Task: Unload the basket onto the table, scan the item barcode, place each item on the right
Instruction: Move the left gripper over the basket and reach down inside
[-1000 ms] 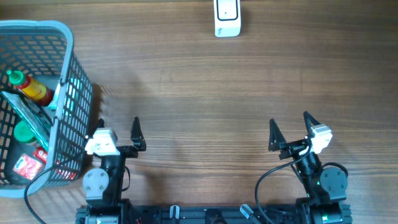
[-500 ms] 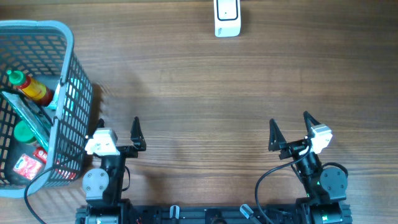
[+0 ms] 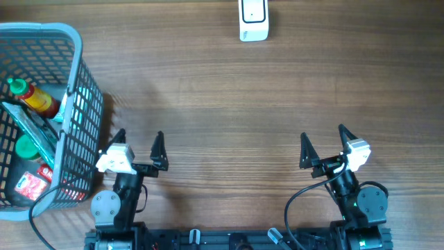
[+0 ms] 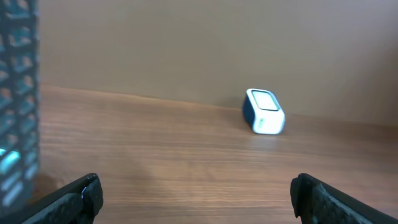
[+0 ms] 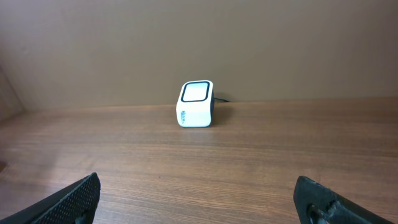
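The white barcode scanner [image 3: 253,19] stands at the far edge of the table; it also shows in the left wrist view [image 4: 265,112] and the right wrist view [image 5: 196,104]. Items lie in the grey basket [image 3: 78,132] at the left: a red sauce bottle [image 3: 32,99], a green-capped item [image 3: 28,147] and a red packet [image 3: 30,185]. My left gripper [image 3: 139,137] [image 4: 196,186] hangs open beside the basket, holding nothing. Near the front right, my right gripper [image 3: 323,135] [image 5: 198,183] is open too, nothing between its fingers.
Bare wooden table stretches between the grippers and the scanner. The basket's wire wall [image 4: 15,106] fills the left edge of the left wrist view. A dark cable runs behind the scanner.
My left gripper has shifted slightly to the right, away from the basket wall. The right arm has not moved.
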Robot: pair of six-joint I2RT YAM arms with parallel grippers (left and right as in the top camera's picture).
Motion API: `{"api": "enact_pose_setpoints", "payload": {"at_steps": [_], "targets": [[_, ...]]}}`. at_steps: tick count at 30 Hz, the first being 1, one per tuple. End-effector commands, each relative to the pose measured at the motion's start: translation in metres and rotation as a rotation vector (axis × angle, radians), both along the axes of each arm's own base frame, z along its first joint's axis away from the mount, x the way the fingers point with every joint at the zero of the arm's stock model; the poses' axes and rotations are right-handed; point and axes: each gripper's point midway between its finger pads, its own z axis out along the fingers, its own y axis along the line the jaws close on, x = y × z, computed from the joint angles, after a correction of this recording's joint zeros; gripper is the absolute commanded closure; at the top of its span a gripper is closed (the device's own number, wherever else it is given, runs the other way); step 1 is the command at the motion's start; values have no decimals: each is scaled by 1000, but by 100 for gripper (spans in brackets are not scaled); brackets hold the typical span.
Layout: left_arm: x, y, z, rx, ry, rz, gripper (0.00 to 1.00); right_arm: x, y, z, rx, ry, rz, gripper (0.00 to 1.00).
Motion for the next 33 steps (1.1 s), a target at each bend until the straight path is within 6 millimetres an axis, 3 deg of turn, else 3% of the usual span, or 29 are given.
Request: {"api": "enact_pose_setpoints", "payload": {"at_steps": [1, 6, 11, 18, 25, 30, 33], "targets": [[-13, -16, 53, -59, -97, -100, 0, 0, -1, 2, -11, -13, -11, 0], [-35, -16, 128, -45, -255, -94, 0, 0, -2, 2, -11, -13, -12, 0], [-39, -9, 164, -44, -290, -53, 0, 0, -2, 2, -11, -13, -12, 0], [-5, -2, 164, -47, -198, -17, 0, 0, -1, 2, -11, -13, -11, 0], [19, -1, 147, -50, -121, -14, 0, 0, -1, 2, -11, -13, -11, 0], [21, 1, 160, -48, -175, -7, 0, 0, -1, 2, -11, -13, -11, 0], [15, 1, 182, -16, -227, -3, 0, 0, -1, 2, -10, -13, -11, 0]]}}
